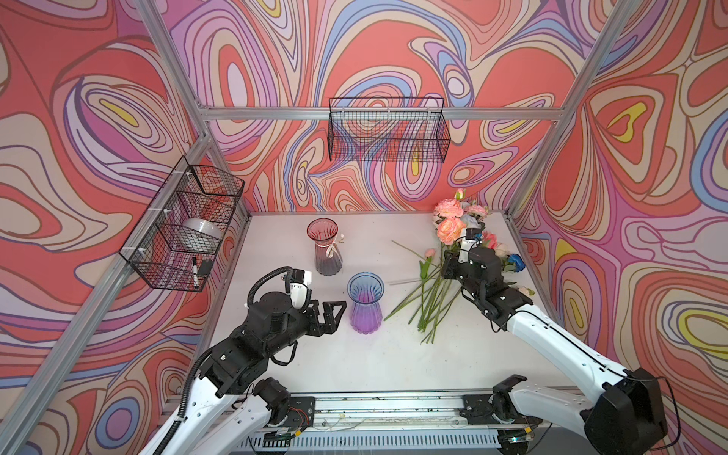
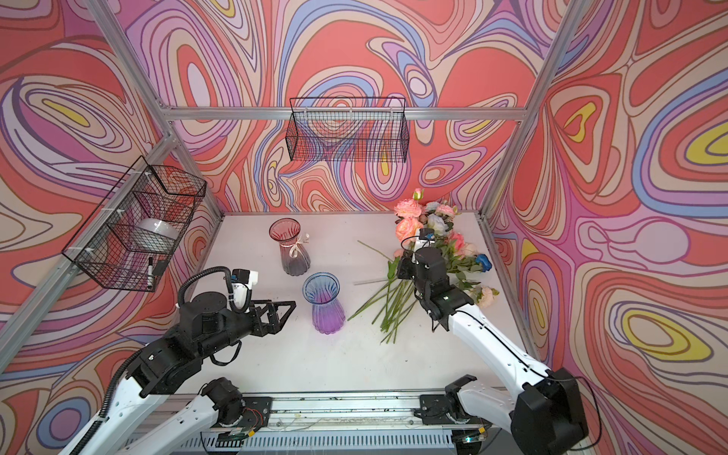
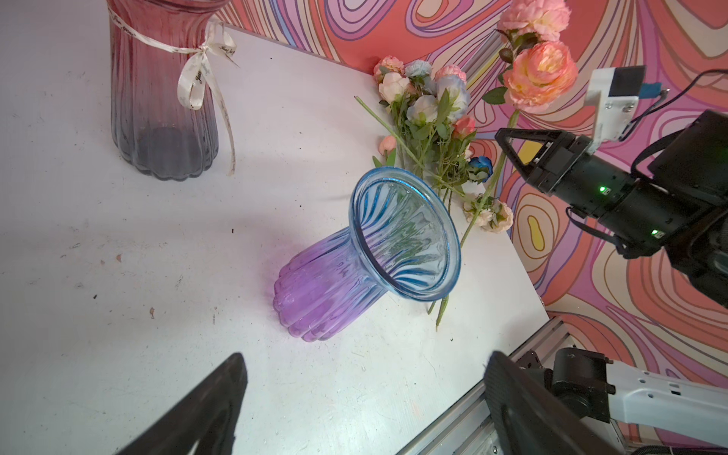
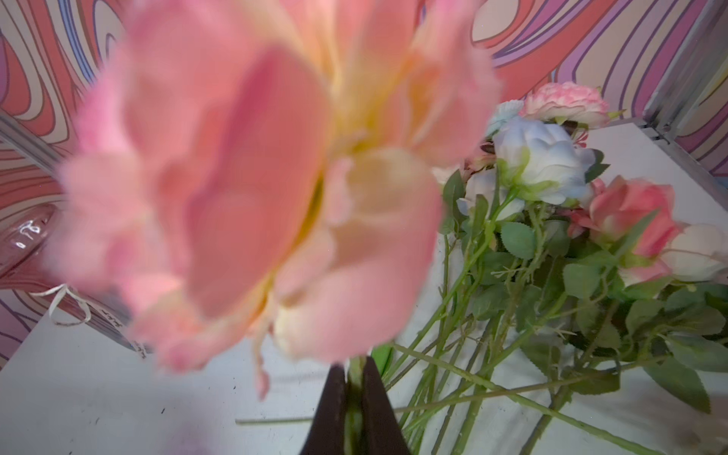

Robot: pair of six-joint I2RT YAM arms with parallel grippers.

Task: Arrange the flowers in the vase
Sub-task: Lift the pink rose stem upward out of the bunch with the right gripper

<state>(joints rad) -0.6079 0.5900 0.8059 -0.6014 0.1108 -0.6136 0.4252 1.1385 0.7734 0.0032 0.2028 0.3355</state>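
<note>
The right jaws are pinched shut on the green stem of a peach-pink bloom, gripping it just below the flower head. From the right wrist camera that bloom fills most of the view as a soft blur. It is held up above the rest of the flowers, which lie in a loose heap on the right side of the white worktop. Their stems fan out toward the front and middle. Their heads, pink, cream and pale blue, are bunched toward the back right corner, with one dark blue bloom at the heap's right edge. The left jaws are spread wide with nothing between them. They point at the blue-and-purple vase from its left, near it but with a gap showing in both top views. That vase stands upright near the middle of the worktop, between the left jaws and the stem ends of the heap. Farther back stands a red vase, dark at the base, also upright, with a pale ribbon tied round its neck. On the left wall hangs a wire basket with a white roll and a marker in it, and another wire basket hangs on the back wall.
</note>
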